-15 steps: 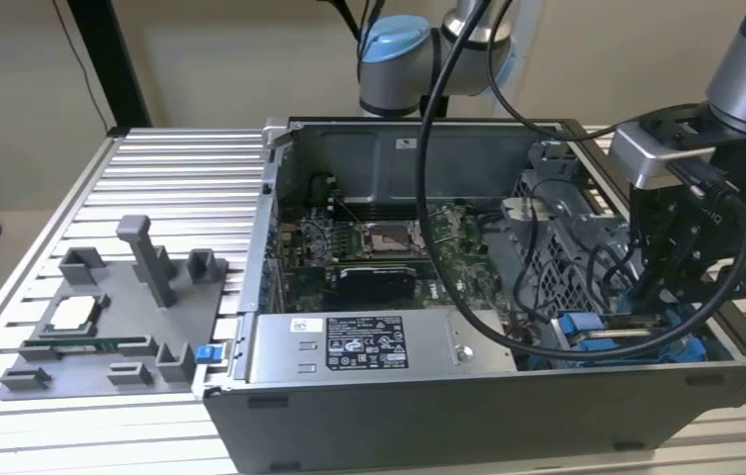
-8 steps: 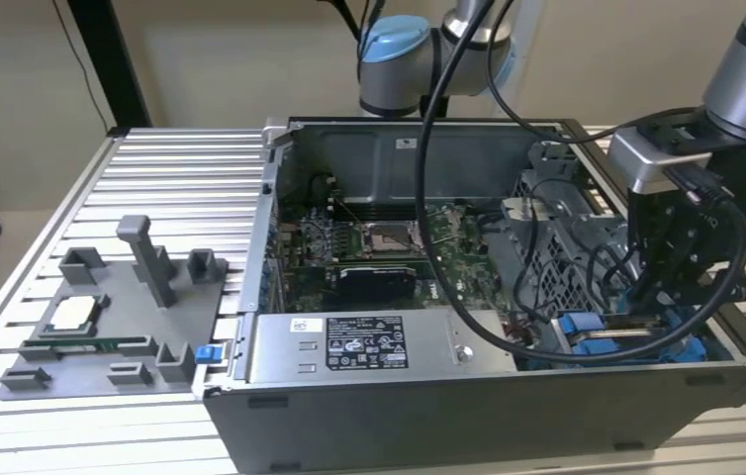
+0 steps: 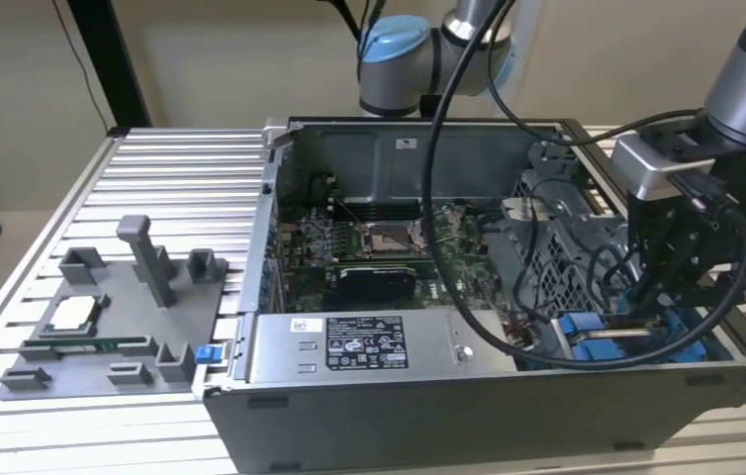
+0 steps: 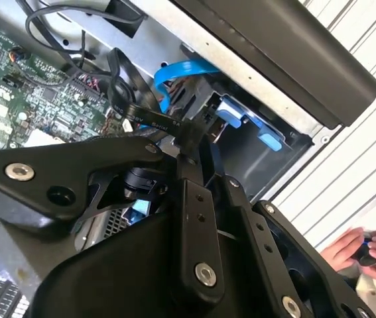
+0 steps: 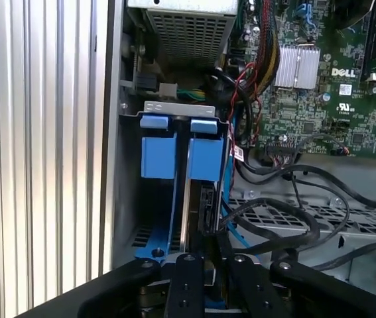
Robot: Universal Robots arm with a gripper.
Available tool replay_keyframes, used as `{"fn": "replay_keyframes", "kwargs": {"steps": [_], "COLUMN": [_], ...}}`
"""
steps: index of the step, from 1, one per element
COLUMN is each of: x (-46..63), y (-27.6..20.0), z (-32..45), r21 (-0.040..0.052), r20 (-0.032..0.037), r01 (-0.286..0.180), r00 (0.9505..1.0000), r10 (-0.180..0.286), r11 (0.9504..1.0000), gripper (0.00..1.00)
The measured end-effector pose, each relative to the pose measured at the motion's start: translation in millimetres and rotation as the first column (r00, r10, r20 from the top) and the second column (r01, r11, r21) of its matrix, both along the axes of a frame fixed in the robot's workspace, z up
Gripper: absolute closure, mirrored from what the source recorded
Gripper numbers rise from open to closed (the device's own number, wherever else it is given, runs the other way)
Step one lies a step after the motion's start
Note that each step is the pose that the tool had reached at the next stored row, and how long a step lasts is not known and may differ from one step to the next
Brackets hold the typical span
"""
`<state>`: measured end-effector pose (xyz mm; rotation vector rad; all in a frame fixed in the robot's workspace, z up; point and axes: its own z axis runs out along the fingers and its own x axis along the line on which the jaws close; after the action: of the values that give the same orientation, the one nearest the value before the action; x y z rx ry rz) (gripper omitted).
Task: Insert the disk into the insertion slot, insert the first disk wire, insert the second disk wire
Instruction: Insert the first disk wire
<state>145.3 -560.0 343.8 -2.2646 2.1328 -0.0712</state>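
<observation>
The disk sits edge-on in its blue carrier [image 5: 204,158] inside the insertion slot [image 5: 174,107], at the case corner on the exterior view's right. A second blue carrier [image 5: 158,154] stands beside it. My gripper [image 4: 189,154] reaches down into the slot [image 3: 697,346], shut on the black connector [image 5: 204,209] of a flat black disk wire [image 4: 151,121], which is pressed at the disk's end. A blue disk wire [image 4: 181,68] loops past the blue tabs [image 4: 241,114]. In the exterior view the gripper [image 3: 650,302] hangs over the carriers [image 3: 585,332].
The grey power-supply box [image 3: 360,346] lies along the case front, with the motherboard [image 3: 373,242] behind it. Loose black cables [image 5: 287,212] cross the perforated cage beside the slot. A grey fixture tray [image 3: 96,317] sits on the exterior view's left. A person's hands [image 4: 360,248] are outside the case.
</observation>
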Motion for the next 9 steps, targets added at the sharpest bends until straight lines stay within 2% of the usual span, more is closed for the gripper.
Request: {"fn": "replay_keyframes", "kwargs": {"steps": [9], "x": [1.2], "y": [-0.1], "z": [-2.5], "r21": [0.0062], "r20": [0.0004], "r01": [-0.012], "r00": [0.9999], "r10": [0.012], "r11": [0.9999], "gripper": [1.0]}}
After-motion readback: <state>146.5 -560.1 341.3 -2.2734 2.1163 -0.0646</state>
